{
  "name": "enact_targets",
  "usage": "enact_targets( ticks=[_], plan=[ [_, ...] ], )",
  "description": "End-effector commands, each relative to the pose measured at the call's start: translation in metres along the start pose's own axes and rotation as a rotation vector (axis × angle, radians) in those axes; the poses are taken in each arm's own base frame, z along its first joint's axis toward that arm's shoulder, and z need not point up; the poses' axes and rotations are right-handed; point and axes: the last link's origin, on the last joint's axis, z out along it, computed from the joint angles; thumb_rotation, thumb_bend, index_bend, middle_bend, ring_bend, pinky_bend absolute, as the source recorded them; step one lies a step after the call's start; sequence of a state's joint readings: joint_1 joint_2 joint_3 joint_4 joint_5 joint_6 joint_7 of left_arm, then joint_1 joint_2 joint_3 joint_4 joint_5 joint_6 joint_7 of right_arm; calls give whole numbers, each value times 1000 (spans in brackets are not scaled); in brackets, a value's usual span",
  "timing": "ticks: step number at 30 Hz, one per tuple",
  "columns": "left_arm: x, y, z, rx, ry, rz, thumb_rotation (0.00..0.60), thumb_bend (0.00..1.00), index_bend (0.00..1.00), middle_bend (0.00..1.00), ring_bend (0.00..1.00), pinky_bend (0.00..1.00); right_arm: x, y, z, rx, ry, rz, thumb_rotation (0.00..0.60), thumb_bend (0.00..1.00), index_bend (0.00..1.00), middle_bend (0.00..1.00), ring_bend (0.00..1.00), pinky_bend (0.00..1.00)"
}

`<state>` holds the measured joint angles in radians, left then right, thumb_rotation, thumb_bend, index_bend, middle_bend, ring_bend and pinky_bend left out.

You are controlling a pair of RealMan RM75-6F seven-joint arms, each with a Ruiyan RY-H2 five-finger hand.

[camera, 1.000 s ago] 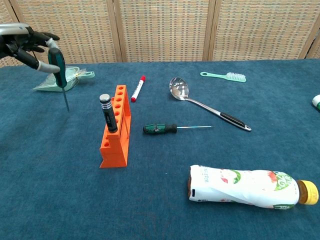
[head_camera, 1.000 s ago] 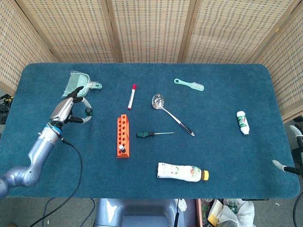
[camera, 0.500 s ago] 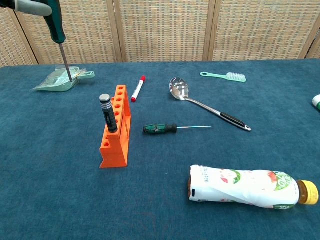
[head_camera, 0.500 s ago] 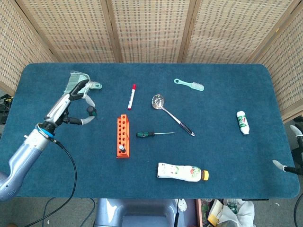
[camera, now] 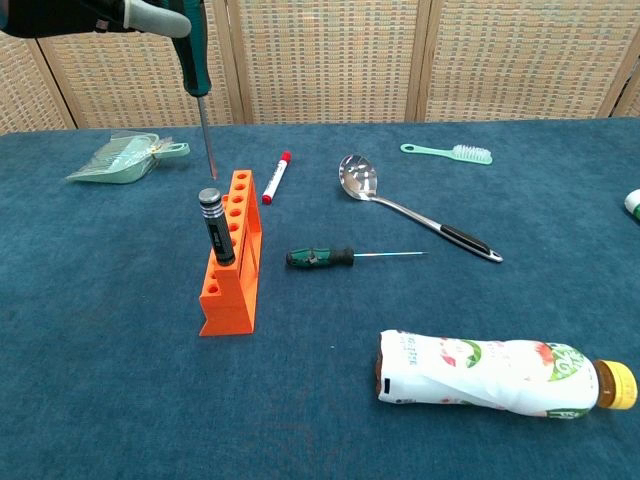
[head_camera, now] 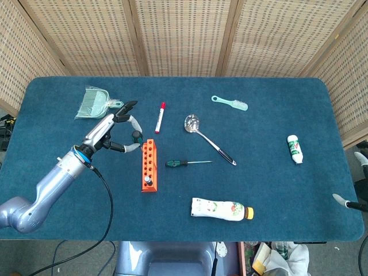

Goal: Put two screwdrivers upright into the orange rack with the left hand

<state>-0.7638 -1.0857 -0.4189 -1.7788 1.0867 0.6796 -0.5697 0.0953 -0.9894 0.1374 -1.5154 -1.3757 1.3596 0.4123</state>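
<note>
No writing is legible: the bottle (camera: 495, 376) has a white and green label, text too small to read; same for the small white tube (head_camera: 295, 149).

Left hand (head_camera: 112, 131) grips a teal-handled screwdriver (camera: 196, 75), fingers curled around the handle. The shaft points down and is about upright, tip in the air just above the far end of the rack (camera: 232, 254), not in a hole. In the head view the hand sits just left of the rack's far end, handle top showing between the fingers.

The orange rack has two rows of holes. A black-handled driver (camera: 215, 227) stands upright in a hole near the near end; the other holes are open.

A green-handled screwdriver (camera: 340, 257) lies flat on the table (camera: 100, 380) just right of the rack, tip pointing away from the rack. Not touched by any hand.

Red marker (camera: 276, 176) is just beyond the rack's far end, to the right. Spoon (camera: 405, 209) is right of the rack, past the marker. Green brush (camera: 449, 152) is far right of the rack, at the back. Dustpan (camera: 118, 161) is left of the rack, at the back. The bottle lies on its side right of the rack, nearer the front edge.

Right hand: only a small part shows at the head view's right edge (head_camera: 352, 201), well away from the rack; its fingers are spread wide open.
</note>
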Motion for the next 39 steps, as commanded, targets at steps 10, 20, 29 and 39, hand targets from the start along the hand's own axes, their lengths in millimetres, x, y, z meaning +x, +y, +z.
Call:
enact_targets(
  ticks=[10,20,29,39],
  plan=[
    [-9,-2,8,26,-33,-37,600,459,668,0,0,0,1,1,0,-1,2,2,600,0,0,0,0,0],
    [-9,-4,11,31,-35,-32,600,459,668,0,0,0,1,1,0,-1,3,2,600,0,0,0,0,0],
    [-12,-2,17,18,-31,-34,600,459,668,0,0,0,2,1,0,-4,4,3,600,0,0,0,0,0],
    [-15,-4,21,28,-32,-38,600,459,668,0,0,0,2,2,0,-4,6,6,600,0,0,0,0,0]
  ],
)
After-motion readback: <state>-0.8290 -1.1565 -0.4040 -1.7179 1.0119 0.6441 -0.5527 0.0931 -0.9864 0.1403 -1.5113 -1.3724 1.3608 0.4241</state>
